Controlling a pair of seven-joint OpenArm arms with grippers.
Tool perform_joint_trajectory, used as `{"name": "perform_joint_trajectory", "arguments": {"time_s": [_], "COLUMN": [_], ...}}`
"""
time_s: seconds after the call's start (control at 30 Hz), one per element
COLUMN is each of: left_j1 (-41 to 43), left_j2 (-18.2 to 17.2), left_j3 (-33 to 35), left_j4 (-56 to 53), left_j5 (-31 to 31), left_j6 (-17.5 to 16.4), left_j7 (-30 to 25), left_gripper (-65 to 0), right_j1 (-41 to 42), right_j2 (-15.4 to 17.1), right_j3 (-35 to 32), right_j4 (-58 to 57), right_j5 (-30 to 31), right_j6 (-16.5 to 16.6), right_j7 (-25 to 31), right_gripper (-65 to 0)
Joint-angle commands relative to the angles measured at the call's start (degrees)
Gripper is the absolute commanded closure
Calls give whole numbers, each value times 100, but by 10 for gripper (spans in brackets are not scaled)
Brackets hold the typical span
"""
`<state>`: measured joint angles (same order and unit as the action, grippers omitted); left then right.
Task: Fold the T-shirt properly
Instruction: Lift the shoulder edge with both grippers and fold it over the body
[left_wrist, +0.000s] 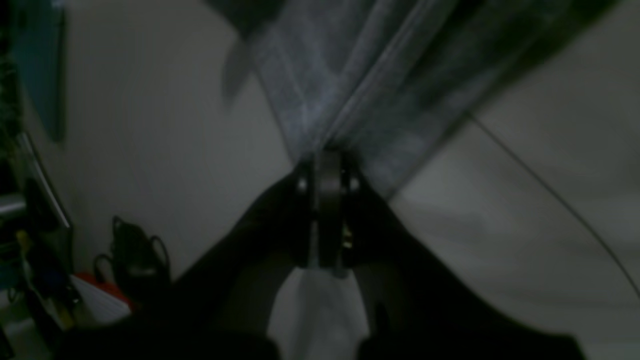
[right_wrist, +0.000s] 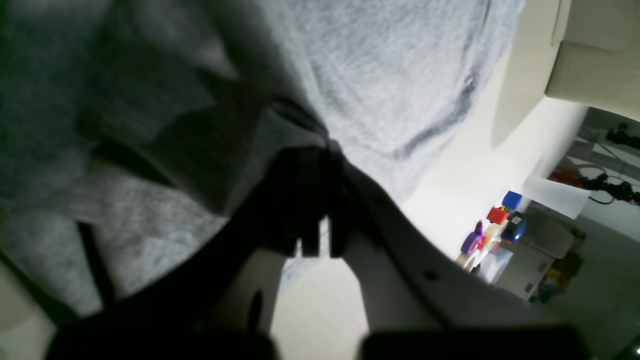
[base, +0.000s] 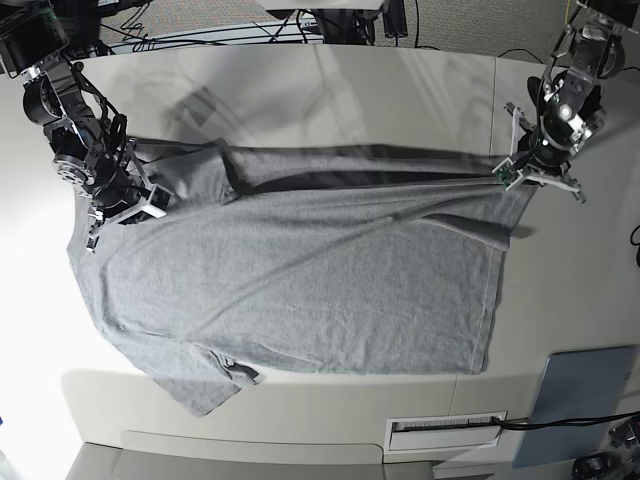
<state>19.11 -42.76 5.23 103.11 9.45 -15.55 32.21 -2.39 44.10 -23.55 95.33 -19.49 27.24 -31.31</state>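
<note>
You have open tabletop (base: 330, 90) along the far edge, behind the T-shirt (base: 300, 280), and a bare strip along the near edge in front of its hem. The shirt spans nearly the whole width between the arms, so any pass across the middle goes over cloth. The left gripper (base: 510, 170) is closed on the shirt's far corner on the base view's right, the right gripper (base: 125, 205) closed on cloth on that view's left; both ends are occupied. A blue-grey pad (base: 575, 400) takes the near corner below the left arm.
</note>
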Motion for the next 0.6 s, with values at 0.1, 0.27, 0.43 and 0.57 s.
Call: {"name": "perform_joint_trajectory", "arguments": {"time_s": [0.1,0.27,0.43,0.57], "left_j1": [98,-190,-651,-964], "left_j2": [-92,-92,-87,-55], "left_j3": [-50,-50,-50,-50], "left_j4": [295,293,208,-179], "left_j5": [166,289,-146,-470], "left_j6": [229,549,466,66], "left_j7": [-42,-107,-313,-420], "left_gripper": [0,0,0,0], "right_j1": [94,94,46,-2], "right_j2": [127,127,127,125], "right_j3": [61,61,63,63], "right_j4": [55,55,55,55], "right_j5": [-70,-70,-70,-70], "right_j6": [-94,-96,-293,-400], "right_j7": [-85,-133,-302,-363], "right_gripper": [0,0,0,0]}}
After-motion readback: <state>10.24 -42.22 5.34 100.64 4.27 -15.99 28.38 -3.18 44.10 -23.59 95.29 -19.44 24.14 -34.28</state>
